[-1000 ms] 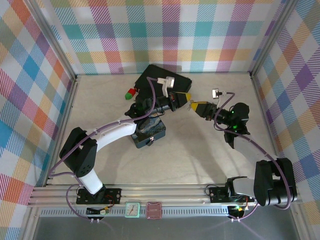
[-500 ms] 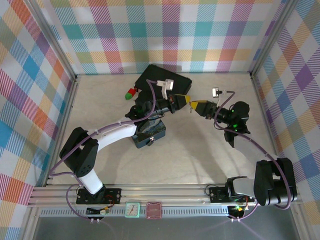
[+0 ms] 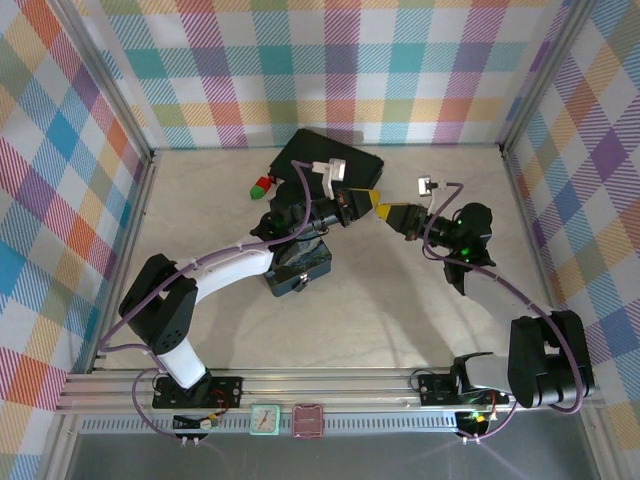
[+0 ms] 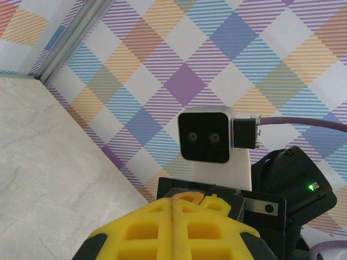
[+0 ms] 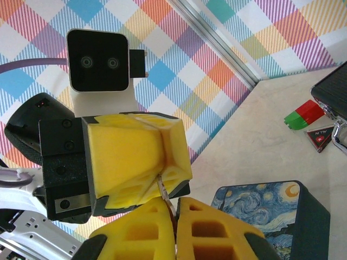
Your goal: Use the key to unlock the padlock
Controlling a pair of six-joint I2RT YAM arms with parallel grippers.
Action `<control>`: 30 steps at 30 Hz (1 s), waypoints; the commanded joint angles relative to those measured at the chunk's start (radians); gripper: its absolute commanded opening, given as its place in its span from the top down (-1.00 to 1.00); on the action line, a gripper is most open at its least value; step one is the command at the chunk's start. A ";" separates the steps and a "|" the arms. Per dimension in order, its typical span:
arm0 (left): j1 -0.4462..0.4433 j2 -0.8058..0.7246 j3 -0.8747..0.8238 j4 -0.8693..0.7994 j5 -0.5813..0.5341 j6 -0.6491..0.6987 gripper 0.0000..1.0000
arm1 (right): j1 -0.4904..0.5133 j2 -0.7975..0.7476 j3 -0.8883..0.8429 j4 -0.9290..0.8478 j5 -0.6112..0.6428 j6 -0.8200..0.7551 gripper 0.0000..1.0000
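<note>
Arms raised, left claw [image 3: 377, 204] meeting right claw [image 3: 387, 210]

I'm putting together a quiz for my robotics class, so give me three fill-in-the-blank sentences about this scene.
The tin bears a starry painting, mostly ____. The little block beside the black case is red and ____. The right pincer pinches the key between pads coloured ____.
Missing words: blue, green, yellow.

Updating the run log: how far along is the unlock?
Done: pickup; a thin metal sliver, likely the key, is pinched in the right gripper. In hand: its tip meets the shut left gripper. Remaining: unlocking; the padlock is hidden, so its state is unclear.
</note>
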 commanded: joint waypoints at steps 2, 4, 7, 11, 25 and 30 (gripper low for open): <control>-0.001 -0.019 -0.021 0.065 -0.032 -0.009 1.00 | 0.005 -0.014 -0.010 -0.011 0.007 -0.028 1.00; -0.001 -0.022 -0.026 0.069 -0.039 -0.012 1.00 | 0.005 -0.022 -0.010 -0.027 0.014 -0.036 1.00; 0.006 -0.030 -0.027 0.050 -0.068 -0.019 0.18 | 0.005 -0.033 0.005 -0.098 0.022 -0.071 1.00; 0.039 -0.064 -0.051 -0.035 -0.165 -0.049 -0.68 | 0.003 -0.034 0.028 -0.192 0.020 -0.122 1.00; 0.072 -0.004 -0.089 -0.070 -0.074 -0.125 -0.71 | 0.005 0.152 0.093 -0.203 -0.024 -0.073 1.00; 0.067 -0.047 -0.121 -0.231 -0.140 -0.095 -0.71 | 0.009 0.158 0.111 -0.457 0.058 -0.179 1.00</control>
